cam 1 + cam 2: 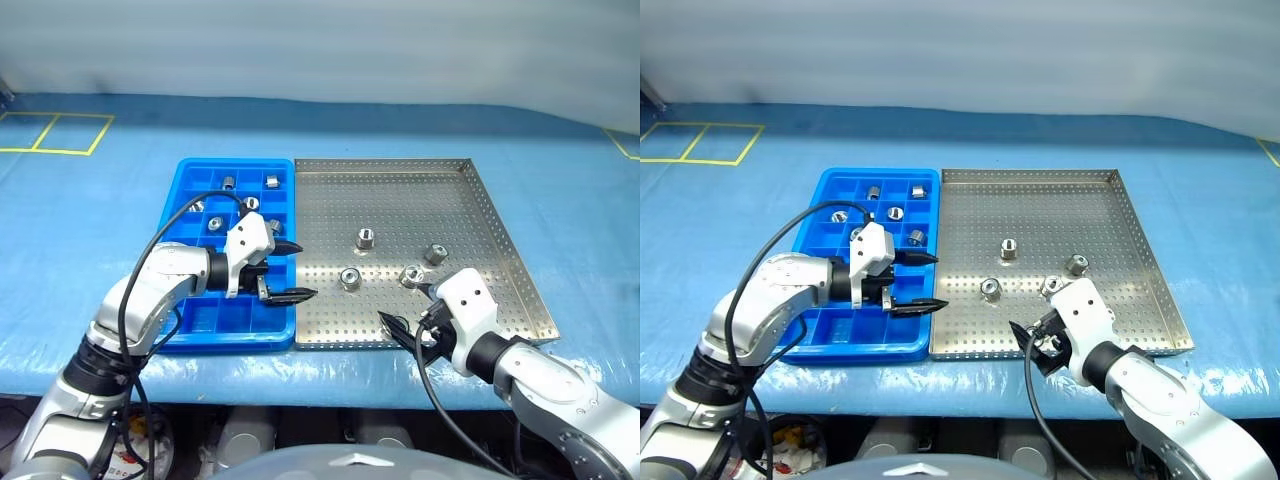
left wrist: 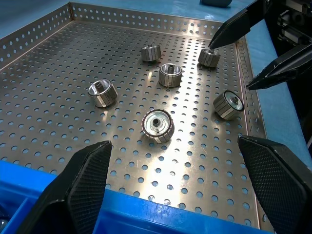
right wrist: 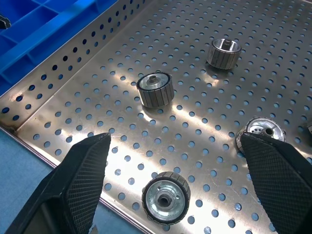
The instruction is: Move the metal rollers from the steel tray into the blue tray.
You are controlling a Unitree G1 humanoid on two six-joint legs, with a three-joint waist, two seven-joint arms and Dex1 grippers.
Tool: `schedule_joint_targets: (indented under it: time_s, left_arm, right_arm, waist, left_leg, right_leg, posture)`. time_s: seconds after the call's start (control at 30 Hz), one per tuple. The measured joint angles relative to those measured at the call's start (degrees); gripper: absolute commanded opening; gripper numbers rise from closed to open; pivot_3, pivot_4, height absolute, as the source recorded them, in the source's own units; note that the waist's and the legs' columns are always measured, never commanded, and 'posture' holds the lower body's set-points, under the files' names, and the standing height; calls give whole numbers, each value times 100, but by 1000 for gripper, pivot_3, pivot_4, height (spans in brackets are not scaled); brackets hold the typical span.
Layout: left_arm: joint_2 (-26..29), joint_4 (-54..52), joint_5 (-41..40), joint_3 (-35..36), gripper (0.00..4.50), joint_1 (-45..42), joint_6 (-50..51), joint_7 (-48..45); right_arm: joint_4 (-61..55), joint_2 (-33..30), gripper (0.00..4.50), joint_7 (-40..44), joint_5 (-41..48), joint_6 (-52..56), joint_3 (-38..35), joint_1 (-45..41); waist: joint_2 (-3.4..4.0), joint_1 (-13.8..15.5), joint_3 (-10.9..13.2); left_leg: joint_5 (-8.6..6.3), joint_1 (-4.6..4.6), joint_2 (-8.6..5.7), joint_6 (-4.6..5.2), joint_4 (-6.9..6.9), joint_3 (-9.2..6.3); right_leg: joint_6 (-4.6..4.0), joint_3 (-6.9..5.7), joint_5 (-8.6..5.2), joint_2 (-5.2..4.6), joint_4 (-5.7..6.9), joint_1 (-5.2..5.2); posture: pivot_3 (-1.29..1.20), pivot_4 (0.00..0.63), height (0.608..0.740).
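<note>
The steel tray (image 1: 400, 195) lies right of the blue tray (image 1: 240, 336), and the two touch. Several metal rollers (image 1: 366, 238) sit loose on its near half; one (image 1: 350, 278) lies closest to the blue tray. More rollers (image 1: 251, 203) rest in the blue tray's far compartments. My left gripper (image 1: 303, 270) hangs open over the blue tray's right edge, pointing toward the steel tray, with nothing between its fingers (image 2: 83, 180). Over the steel tray's near edge my right gripper (image 1: 405, 308) is open and empty.
Both trays rest on a table under a blue cover (image 1: 100, 260), close to its near edge. Yellow tape lines (image 1: 60, 150) mark the cover at the far left. The steel tray's far half is bare perforated metal.
</note>
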Motion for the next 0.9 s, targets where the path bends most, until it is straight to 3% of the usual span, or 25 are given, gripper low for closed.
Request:
schedule_joint_targets:
  time_s: [0.73,0.9]
  left_arm:
    - [87,-58,-31,8,4500,33,164,0]
    - [-271,-55,-410,181,4500,-472,735,321]
  right_arm:
    - [0,0,4476,6,-16,7,71,-11]
    - [-1,5,4476,7,-50,4,139,-43]
  waist:
    - [0,4,0]
    - [-4,43,1]
  left_leg:
    - [0,0,0,0,0,-1]
    - [2,-5,-2,3,10,-8]
  right_leg:
    - [0,0,0,0,0,0]
    - [8,-4,4,0,0,4]
  posture:
    - [53,150,740]
    - [62,150,740]
